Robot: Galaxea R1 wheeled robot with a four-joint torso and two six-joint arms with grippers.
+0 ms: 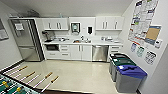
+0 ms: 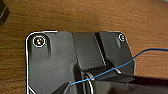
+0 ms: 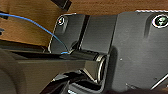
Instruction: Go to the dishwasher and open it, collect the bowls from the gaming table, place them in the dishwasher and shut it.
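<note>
Dishwasher (image 1: pixel 99 53) closed – bins (image 1: pixel 128 78) lidded, contents hidden – end effector state unclear.

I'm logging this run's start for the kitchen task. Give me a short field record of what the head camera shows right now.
setting: kitchenette with white cabinets and a counter
dishwasher: stainless front, under the counter, door shut
fridge: stainless, at the counter's far left end
sink: mid-counter
bins: a row along the right wall, nearest one with a blue lid
foosball table: green field and rods, near left corner
floor: pale, glossy
</note>
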